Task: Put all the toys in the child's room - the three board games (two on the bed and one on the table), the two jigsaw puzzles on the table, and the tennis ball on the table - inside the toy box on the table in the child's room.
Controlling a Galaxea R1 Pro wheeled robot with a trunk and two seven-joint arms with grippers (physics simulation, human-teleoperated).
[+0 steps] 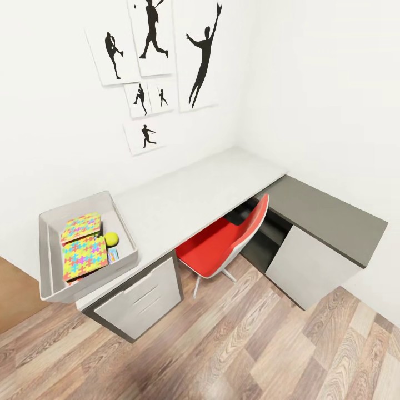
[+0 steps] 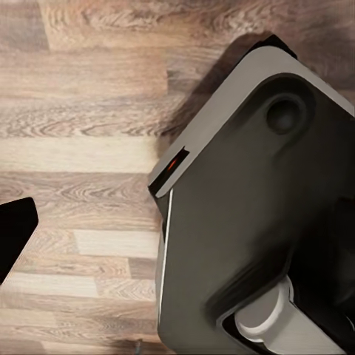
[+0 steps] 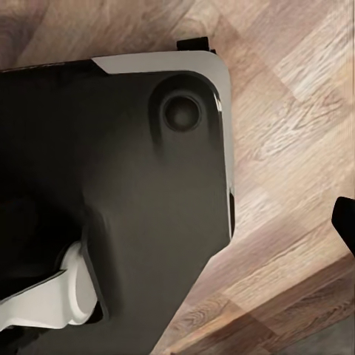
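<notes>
The pale grey toy box (image 1: 48,261) stands at the left end of the table (image 1: 194,186), partly over its left edge. Inside it lie two jigsaw puzzles, one (image 1: 81,226) toward the wall and one (image 1: 84,259) nearer me. The tennis ball (image 1: 111,239) rests beside them in the box. A small light-blue printed piece (image 1: 113,254) shows beside the ball; I cannot tell whether it is a board game. The bed is out of view. One dark fingertip (image 2: 15,235) shows in the left wrist view and another fingertip (image 3: 345,222) in the right wrist view, both over wood floor.
A red chair (image 1: 228,241) is tucked under the desk's middle. White drawers (image 1: 141,300) sit below the toy box, and a cabinet front (image 1: 308,261) sits under the dark wing (image 1: 328,216). My dark base (image 2: 259,207) shows in both wrist views. Wood floor (image 1: 233,344) lies open before the desk.
</notes>
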